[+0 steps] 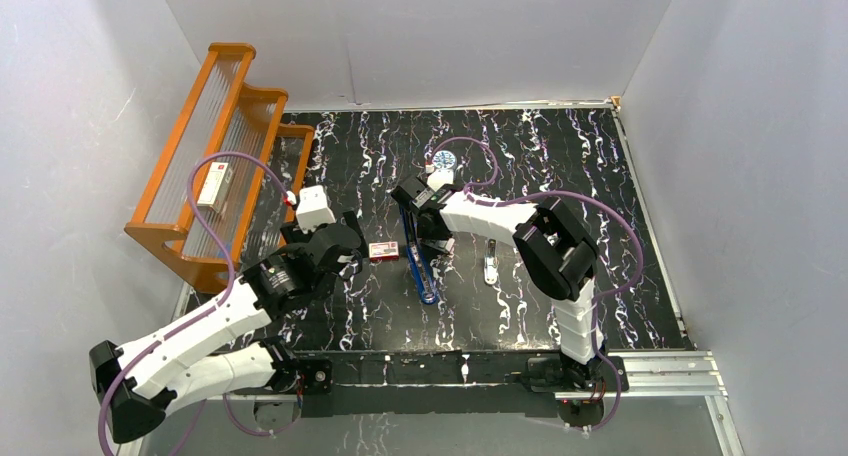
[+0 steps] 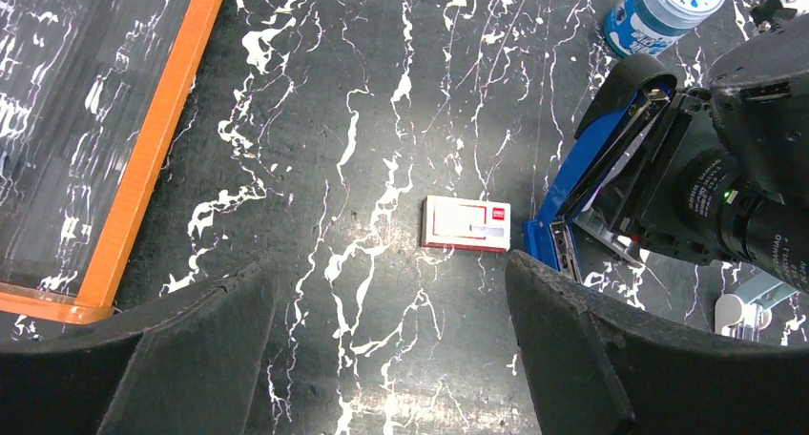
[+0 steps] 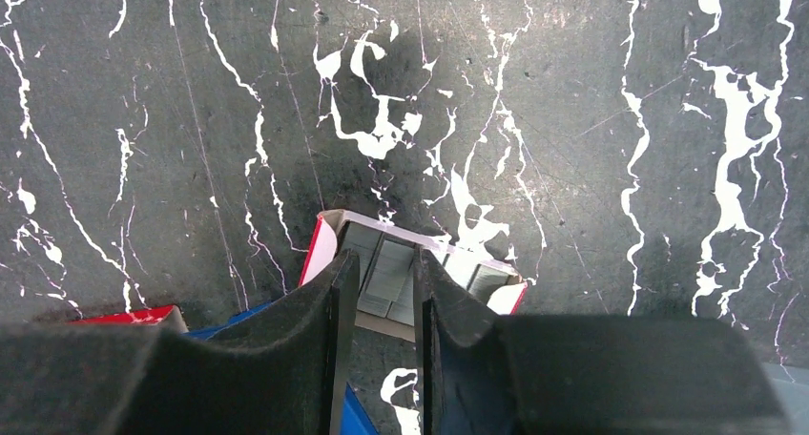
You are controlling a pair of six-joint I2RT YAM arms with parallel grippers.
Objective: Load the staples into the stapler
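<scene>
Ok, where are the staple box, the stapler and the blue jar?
staple box (image 2: pixel 466 223), left wrist view, middle of its red-and-white top.
stapler (image 2: pixel 575 168), left wrist view, its blue side.
blue jar (image 2: pixel 647 20), left wrist view, its side wall.

2 white arms (image 1: pixel 200 331), black joints (image 1: pixel 555 241), purple cables (image 1: pixel 225 156)

No legible text; small red label on staple box (image 2: pixel 466 223) too blurred to read.
</scene>
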